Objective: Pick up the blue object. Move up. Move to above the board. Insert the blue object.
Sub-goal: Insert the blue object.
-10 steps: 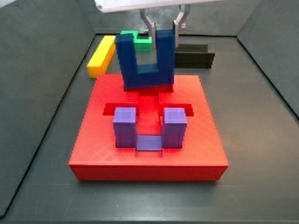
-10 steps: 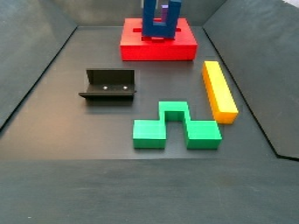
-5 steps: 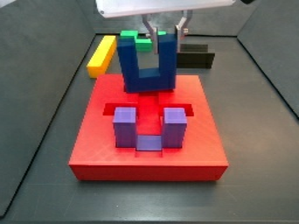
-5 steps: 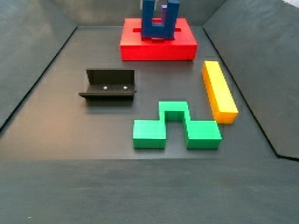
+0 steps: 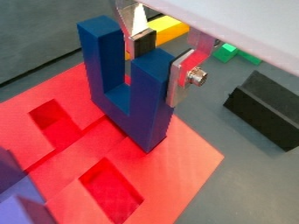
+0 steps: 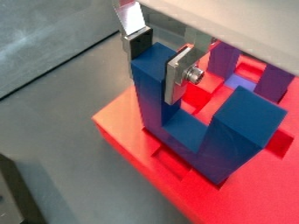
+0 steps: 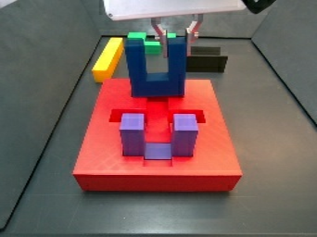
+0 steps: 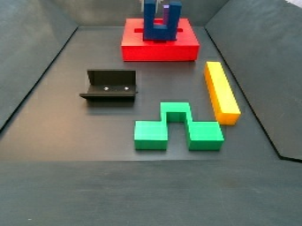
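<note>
The blue object [image 7: 158, 79] is a dark blue U-shaped block standing upright at the far end of the red board [image 7: 155, 167], with its base at the mouth of a recess there. It shows in both wrist views [image 5: 135, 96] [image 6: 198, 122] and small in a side view [image 8: 160, 22]. My gripper [image 7: 176, 30] comes down from above and is shut on the top of one prong, with one finger on each side of it [image 5: 162, 59] [image 6: 158, 58]. The board also shows in other views [image 5: 176, 166] [image 6: 128, 131] [image 8: 160, 51].
A purple U-shaped block [image 7: 158, 137] stands in the board's near recesses. Off the board lie a green block [image 8: 175, 131], a yellow bar [image 8: 221, 91] and the dark fixture [image 8: 109, 86]. Grey walls ring the floor.
The gripper and the blue object have sunk a little lower onto the board's far end. The spread of the fingers looks the same.
</note>
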